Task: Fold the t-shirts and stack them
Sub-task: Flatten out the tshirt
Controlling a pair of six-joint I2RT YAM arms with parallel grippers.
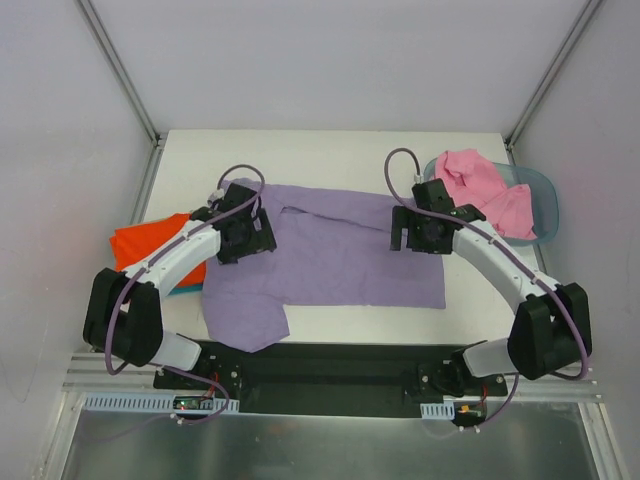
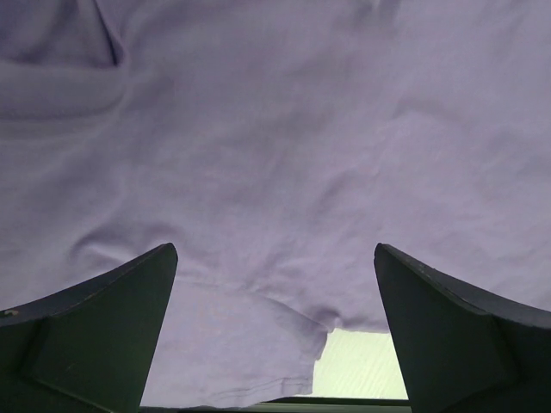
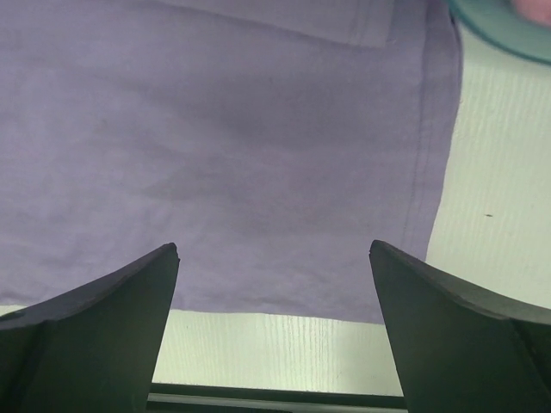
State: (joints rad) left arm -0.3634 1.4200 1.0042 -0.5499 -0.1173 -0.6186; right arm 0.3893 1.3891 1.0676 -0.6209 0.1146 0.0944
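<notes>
The lavender t-shirt lies across the middle of the table, its far side folded over, one sleeve hanging toward the near left. It fills most of the left wrist view and most of the right wrist view. My left gripper hovers over its left part, open and empty. My right gripper hovers over its right part, open and empty. The pink t-shirt lies bunched in the basket. The orange-red t-shirt lies at the left with a strip of the teal one under it.
The grey-blue plastic basket stands at the back right; its rim shows in the right wrist view. The table's near edge runs just below the shirt's hem. White walls and metal posts enclose the table.
</notes>
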